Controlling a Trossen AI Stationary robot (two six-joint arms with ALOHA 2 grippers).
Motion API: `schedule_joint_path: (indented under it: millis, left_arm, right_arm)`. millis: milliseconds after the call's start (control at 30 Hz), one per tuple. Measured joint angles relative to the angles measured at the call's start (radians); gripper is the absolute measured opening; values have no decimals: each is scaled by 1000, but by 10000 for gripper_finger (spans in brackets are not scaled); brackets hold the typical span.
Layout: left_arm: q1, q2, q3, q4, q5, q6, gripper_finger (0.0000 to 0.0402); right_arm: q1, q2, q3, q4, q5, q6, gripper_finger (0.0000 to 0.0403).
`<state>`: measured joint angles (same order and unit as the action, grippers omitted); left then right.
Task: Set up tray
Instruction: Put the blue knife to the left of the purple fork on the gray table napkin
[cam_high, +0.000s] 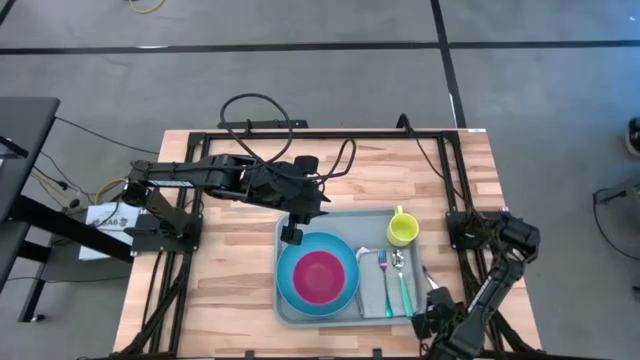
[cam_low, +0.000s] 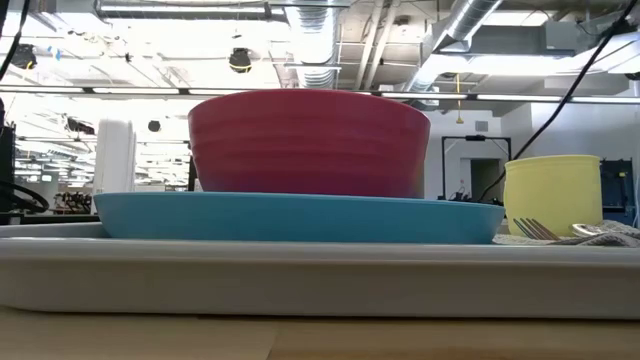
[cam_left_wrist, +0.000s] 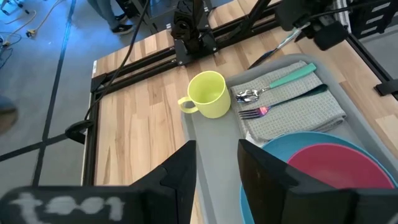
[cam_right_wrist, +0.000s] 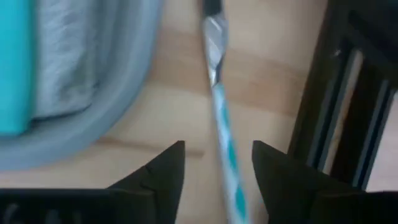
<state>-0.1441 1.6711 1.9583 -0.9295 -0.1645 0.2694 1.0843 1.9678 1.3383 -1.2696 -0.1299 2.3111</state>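
High view shows the tray (cam_high: 285, 300) lying on the wooden counter (cam_high: 220, 260), toward its right half and near the front edge, and it already looks largely set. Biggest of its load is the round blue plate (cam_high: 290, 285) filling the tray's left part, with a magenta bowl (cam_high: 320, 277) sitting centred on it. Right of the plate a folded grey napkin (cam_high: 375, 295) lies on the tray floor, carrying a fork (cam_high: 383, 270) and a teal-handled spoon (cam_high: 402, 285) side by side. A yellow-green mug (cam_high: 402, 228) stands at the tray's far right corner, just beyond the napkin. One piece is still off the tray: in the right wrist view a teal-handled utensil (cam_right_wrist: 222, 134), probably a knife though its blade is blurred, lies on the bare counter just outside the tray's rounded near right corner. The right hand (cam_right_wrist: 214, 171) hovers over it with fingers spread apart and nothing pinched between them. The left hand (cam_left_wrist: 216, 165) hangs above the tray's far left corner, its fingers also spread and empty. By my judgement what is left is getting that last utensil onto the napkin beside the other cutlery.
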Motion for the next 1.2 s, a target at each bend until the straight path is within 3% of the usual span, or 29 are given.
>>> schedule_joint_path:
  millis: [233,500,633,833,1200]
  left_arm:
    - [0,0,0,0,0,5,107]
    - [0,0,0,0,0,1,107]
    - [0,0,0,0,0,7,107]
    - [0,0,0,0,0,2,107]
    - [0,0,0,0,0,7,107]
  right_arm:
    - [37,-151,-149,117,116,34,222]
    - [30,-383,-431,385,102,2,223]
    - [9,-450,-520,512,21,-58,223]
    - [1,-449,-538,520,-25,-78,222]
    - [1,-307,-532,542,-72,-104,194]
